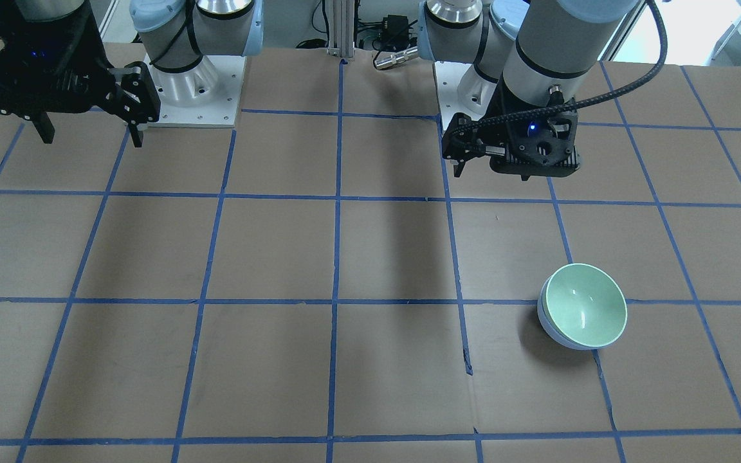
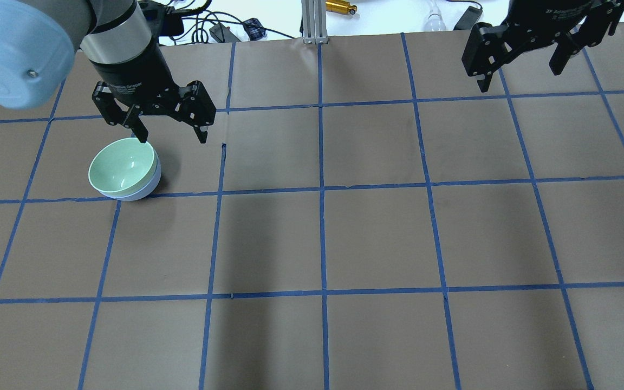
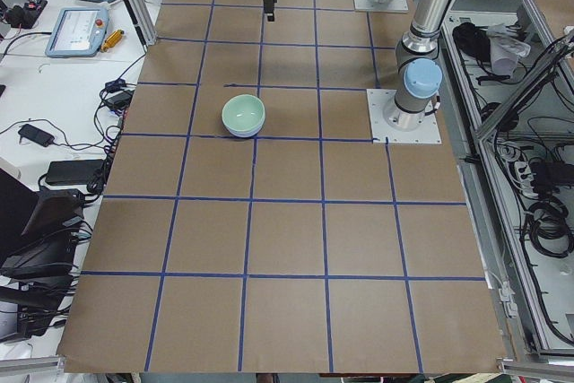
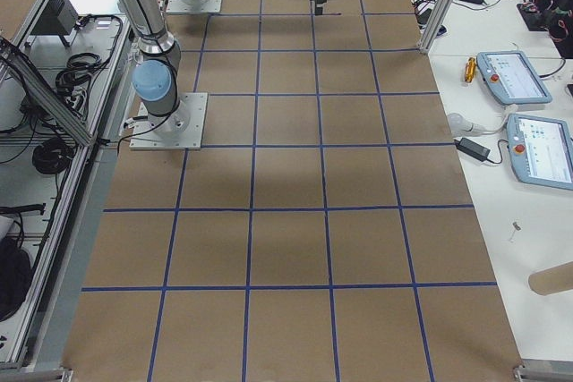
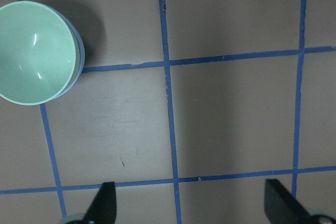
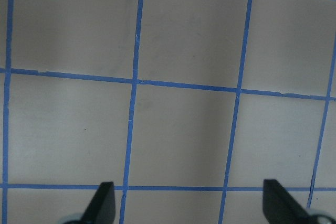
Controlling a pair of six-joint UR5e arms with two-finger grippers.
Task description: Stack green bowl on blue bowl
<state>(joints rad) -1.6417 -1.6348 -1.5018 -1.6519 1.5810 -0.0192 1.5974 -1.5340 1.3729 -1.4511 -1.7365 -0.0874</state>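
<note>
On the left of the table (image 2: pixel 377 238) the green bowl (image 2: pixel 122 167) sits nested in the blue bowl (image 2: pixel 143 192), so we judge the stack done: our left gripper (image 2: pixel 172 138) hangs high and clear of it, jaws wide and empty, our right gripper (image 2: pixel 519 78) likewise, well apart.

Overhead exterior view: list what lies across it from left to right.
Green bowl nested in the blue bowl → left gripper, open → metal post at the table's far edge → right gripper, open.
</note>
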